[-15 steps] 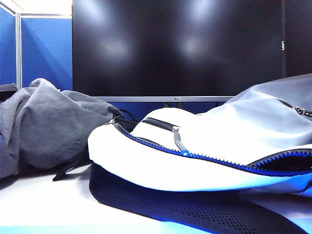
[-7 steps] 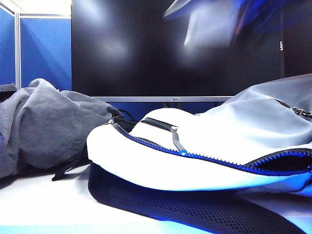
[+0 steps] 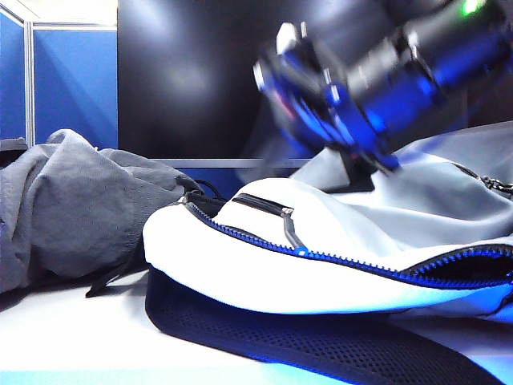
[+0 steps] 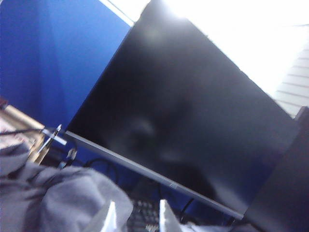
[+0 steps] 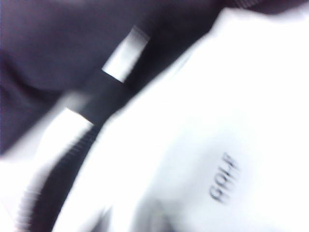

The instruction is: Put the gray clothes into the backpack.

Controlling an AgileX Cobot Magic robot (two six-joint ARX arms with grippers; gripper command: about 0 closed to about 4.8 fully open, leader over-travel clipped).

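The gray clothes (image 3: 76, 212) are seen heaped in soft folds of finely ribbed medium-gray knit, lying on the table just left of the backpack (image 3: 337, 257) and not in it; in the left wrist view the same gray fabric (image 4: 63, 203) is bunched beyond the fingertips (image 4: 110, 217). The backpack is laid flat, its smooth light gray-white shell crossed by a dark zipper (image 3: 321, 257) that glints blue, a gray pull tab (image 3: 292, 233) resting on the shell, a black mesh padded strap (image 3: 304, 345) spread under it; on the shell, in the right wrist view, the printed word GOLF (image 5: 224, 183) can be read.

The pale tabletop (image 3: 72, 337) is seen in front of the backpack; behind the backpack a large dark monitor (image 3: 200, 80) is stood, and to its left a blue partition wall (image 3: 72, 88).

The right gripper (image 3: 288, 72) is caught as a motion-blurred black mass above the backpack, between it and the monitor; its jaws are parted. The left gripper (image 4: 135, 218) is held beside the clothes with its two pale fingertips apart; nothing is seen between them.
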